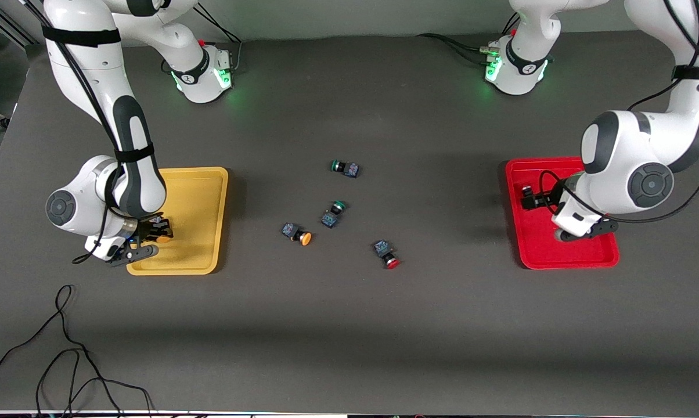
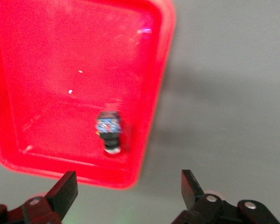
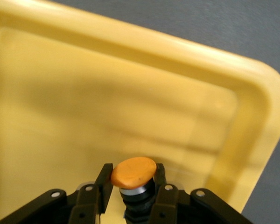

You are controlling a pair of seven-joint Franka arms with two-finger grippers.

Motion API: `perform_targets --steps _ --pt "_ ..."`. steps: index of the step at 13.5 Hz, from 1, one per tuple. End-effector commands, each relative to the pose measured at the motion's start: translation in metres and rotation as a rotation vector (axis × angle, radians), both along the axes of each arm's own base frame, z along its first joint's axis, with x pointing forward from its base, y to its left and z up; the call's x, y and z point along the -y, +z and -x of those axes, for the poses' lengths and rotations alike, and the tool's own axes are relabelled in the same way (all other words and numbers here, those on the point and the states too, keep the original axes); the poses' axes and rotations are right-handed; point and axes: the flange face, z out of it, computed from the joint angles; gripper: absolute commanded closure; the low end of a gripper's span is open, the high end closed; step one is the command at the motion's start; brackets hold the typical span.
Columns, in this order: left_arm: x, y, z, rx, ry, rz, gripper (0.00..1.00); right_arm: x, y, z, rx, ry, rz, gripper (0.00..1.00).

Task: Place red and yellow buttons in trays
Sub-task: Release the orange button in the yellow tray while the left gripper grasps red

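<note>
My right gripper (image 3: 133, 175) is shut on a yellow button (image 3: 134, 171) by its orange cap, low over the yellow tray (image 3: 84, 102) near one corner; in the front view this gripper (image 1: 157, 231) hangs over the tray's (image 1: 201, 203) end nearer the camera. My left gripper (image 2: 128, 186) stands open and holds nothing, above the red tray (image 2: 60, 56). A dark-bodied button (image 2: 109, 130) lies in that tray close to its rim. In the front view the left gripper (image 1: 534, 198) is over the red tray (image 1: 535, 249). A yellow button (image 1: 298, 234) and a red button (image 1: 387, 254) lie loose mid-table.
Two green-capped switches lie mid-table, one (image 1: 345, 168) farther from the camera, one (image 1: 333, 212) beside the loose yellow button. A black cable (image 1: 65, 348) loops on the table near the front edge toward the right arm's end.
</note>
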Motion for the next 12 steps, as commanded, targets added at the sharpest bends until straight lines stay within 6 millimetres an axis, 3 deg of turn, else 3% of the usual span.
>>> perform_targets --steps 1,2,5,7,9,12 --pt "0.086 0.014 -0.031 -0.024 0.119 0.041 0.00 -0.002 0.003 -0.005 0.006 -0.127 -0.001 0.42" --pt "0.114 0.019 -0.038 -0.025 0.181 0.070 0.00 -0.003 0.008 -0.009 0.014 -0.138 -0.005 0.01" --pt "0.204 -0.007 -0.059 -0.014 0.200 0.079 0.00 -0.022 0.045 -0.026 -0.031 -0.128 -0.051 0.00" --pt "0.238 -0.039 -0.077 0.030 0.257 0.100 0.00 -0.050 0.088 -0.044 -0.063 -0.121 -0.021 0.00" --pt "0.264 -0.074 -0.083 0.119 0.281 0.149 0.00 -0.098 0.134 -0.054 -0.082 -0.146 0.016 0.00" --pt "0.283 -0.120 -0.081 0.150 0.340 0.161 0.01 -0.189 0.158 -0.052 -0.063 -0.167 0.036 0.00"
